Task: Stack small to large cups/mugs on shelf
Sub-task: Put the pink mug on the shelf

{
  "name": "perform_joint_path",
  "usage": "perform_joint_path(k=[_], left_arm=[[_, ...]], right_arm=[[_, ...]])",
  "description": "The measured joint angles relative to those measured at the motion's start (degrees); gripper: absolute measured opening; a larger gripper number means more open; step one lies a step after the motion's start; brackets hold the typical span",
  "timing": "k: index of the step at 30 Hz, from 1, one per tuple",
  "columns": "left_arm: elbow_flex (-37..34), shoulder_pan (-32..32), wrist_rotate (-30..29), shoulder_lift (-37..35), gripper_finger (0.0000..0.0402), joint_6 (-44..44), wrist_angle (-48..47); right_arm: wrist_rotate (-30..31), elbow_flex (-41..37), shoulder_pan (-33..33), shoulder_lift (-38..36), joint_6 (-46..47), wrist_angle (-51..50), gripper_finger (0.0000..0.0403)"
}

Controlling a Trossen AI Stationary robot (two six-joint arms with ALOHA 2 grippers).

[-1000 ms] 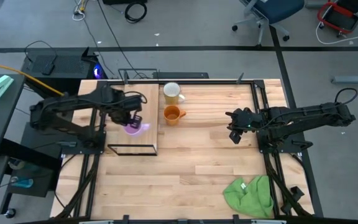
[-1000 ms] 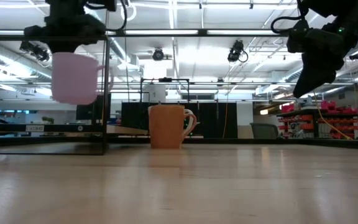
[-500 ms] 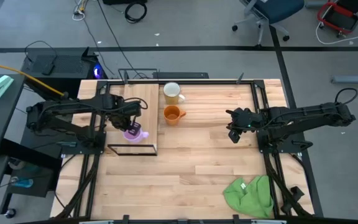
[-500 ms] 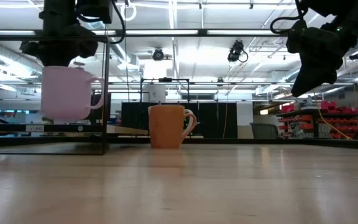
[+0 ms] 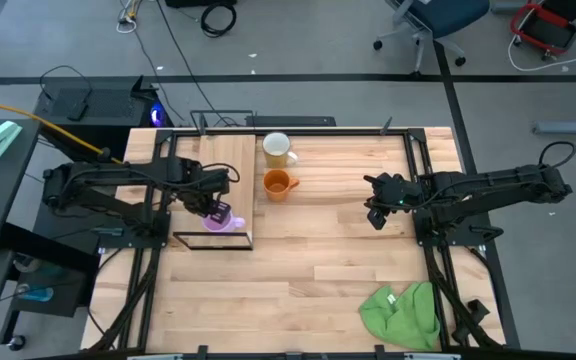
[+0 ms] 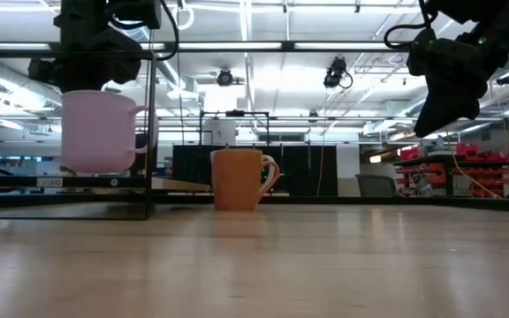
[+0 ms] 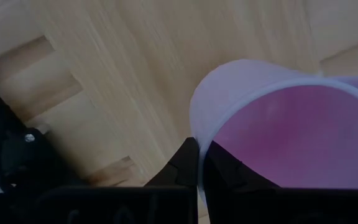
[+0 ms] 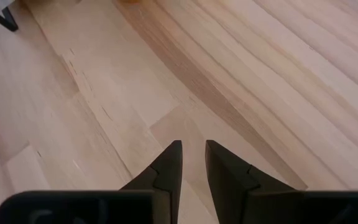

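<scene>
One mug is in my left pincer: fingers pressed together on the rim wall of the small purple mug, one finger inside, one outside. The mug hangs upright, mouth up, handle away from my arm, over the near end of the shelf. The low view shows it clear of the tabletop; I cannot tell whether its base touches the plank.

The relation that matters: the plank's long axis runs from far to near along the table's left side. The other two mugs stand on the table just beside its right edge, off the shelf. The orange mug is nearer my left pincer and the cream mug is just beyond it. My left arm is much closer to both.

My right pincer hovers over bare wood, well apart from them, with a narrow slit between its fingers and nothing held.

A green cloth lies at the near right corner. Grey floor, cables and a chair lie beyond.
</scene>
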Motion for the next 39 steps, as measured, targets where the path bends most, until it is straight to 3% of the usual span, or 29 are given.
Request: perform_joint_path(k=[39], left_arm=[[0.04, -0.03, -2.54, 0.09, 0.0012, -4.14, -2.51]], right_arm=[[0.0, 0.0, 0.0, 0.0, -0.39, -0.02, 0.0077]])
